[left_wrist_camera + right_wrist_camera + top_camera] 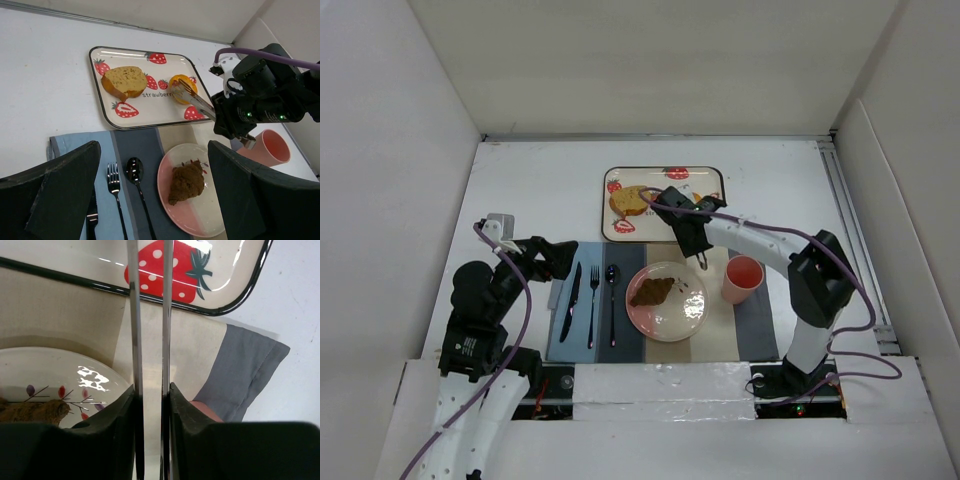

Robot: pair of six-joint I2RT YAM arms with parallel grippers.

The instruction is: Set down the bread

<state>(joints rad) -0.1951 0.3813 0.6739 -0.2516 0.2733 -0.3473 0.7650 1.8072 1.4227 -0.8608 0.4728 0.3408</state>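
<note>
Left wrist view: right gripper (690, 233) clamped on tongs (196, 101), tips at donut (183, 81) by tray (98, 86) right edge; loaf slice (124, 81) tray left; brown wedge (186, 182) on pink plate (165, 172); left gripper (558, 262) spread apart.

The surface (520, 190) is white and flat, with white walls on its left, right and far sides. Two things lie directly on it. A rectangular tray (605, 205) with a dark rim and printed strawberries lies toward the far middle. A cloth placemat (760, 330) in stripes of blue, grey and beige lies nearer to the arms. Its far edge meets the near edge of the tray.
</note>
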